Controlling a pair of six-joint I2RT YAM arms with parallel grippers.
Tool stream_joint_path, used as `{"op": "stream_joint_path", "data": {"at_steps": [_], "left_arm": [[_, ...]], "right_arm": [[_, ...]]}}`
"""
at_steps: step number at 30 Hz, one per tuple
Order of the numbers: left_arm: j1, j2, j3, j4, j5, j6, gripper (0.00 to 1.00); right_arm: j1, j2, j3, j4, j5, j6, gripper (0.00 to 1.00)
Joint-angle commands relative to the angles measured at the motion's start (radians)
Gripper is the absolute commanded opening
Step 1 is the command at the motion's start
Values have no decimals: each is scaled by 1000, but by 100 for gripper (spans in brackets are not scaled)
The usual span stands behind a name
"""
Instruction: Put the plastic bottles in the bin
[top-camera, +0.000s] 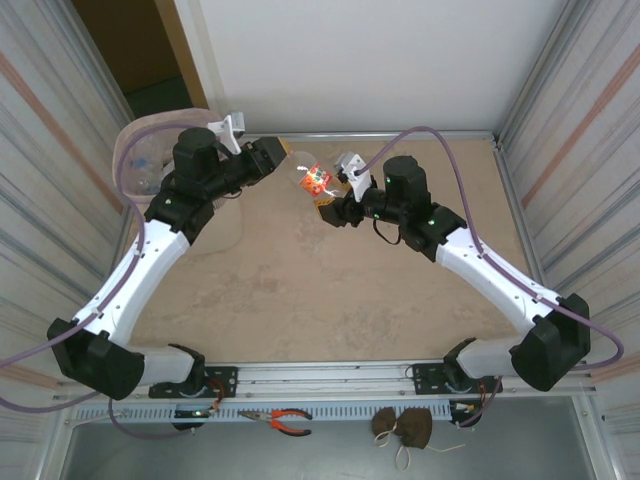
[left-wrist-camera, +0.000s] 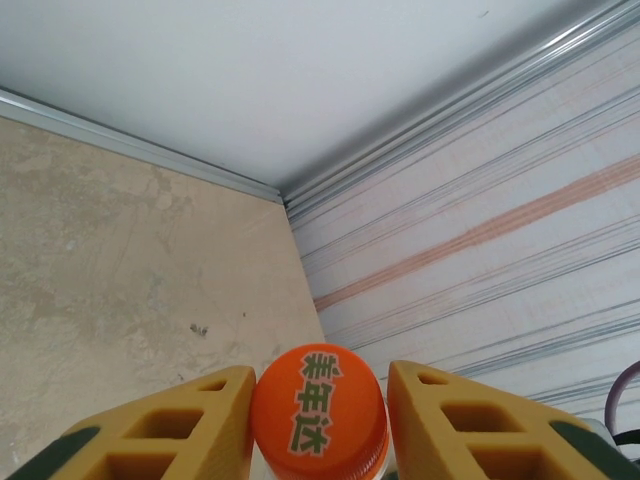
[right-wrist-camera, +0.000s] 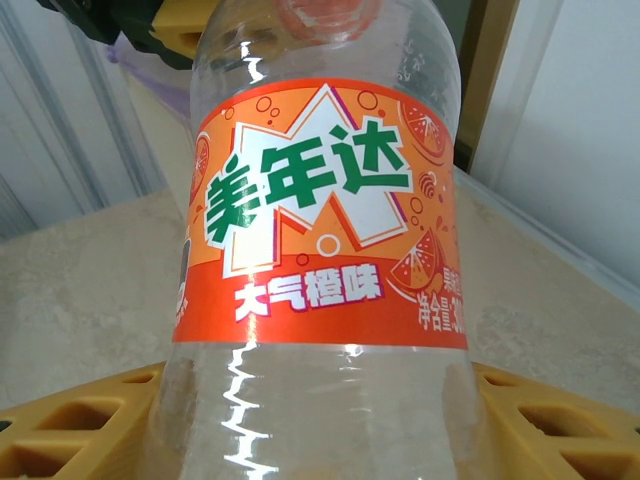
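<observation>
Orange-label bottle (right-wrist-camera: 320, 230), clear body, looks empty, is held above the table (top-camera: 330, 300) between both arms, mid-width and towards the far edge. Right gripper (top-camera: 333, 198) is clamped on the lower body, one yellow finger on each side. Left gripper (left-wrist-camera: 320, 395) is closing on the orange cap (left-wrist-camera: 318, 425), pads on both sides. Pink bin (top-camera: 130, 150) is at the far-left corner, partly behind the left arm. Loose bottles (top-camera: 150, 165) show through its wall, count unreadable.
</observation>
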Motion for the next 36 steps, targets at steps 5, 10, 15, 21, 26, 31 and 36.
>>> {"op": "stream_joint_path", "data": {"at_steps": [5,10,15,21,26,31,36], "left_arm": [[-5,-6,-2,72,0,-28,38],[-4,13,11,65,9,-29,38],[-3,21,7,74,14,-36,36],[-5,21,7,73,14,-34,31],[-4,16,5,67,2,-17,24],[-1,10,49,5,-33,58,21],[47,21,173,-119,-40,204,19]], "right_arm": [[11,-27,-15,17,-14,18,47],[10,-30,-15,17,-13,18,47],[10,-29,-15,17,-18,18,47],[11,-28,-14,15,-19,18,47],[16,-29,-9,11,-14,18,48],[21,-46,-2,-13,16,22,74],[25,-101,-6,-60,70,24,84]]}}
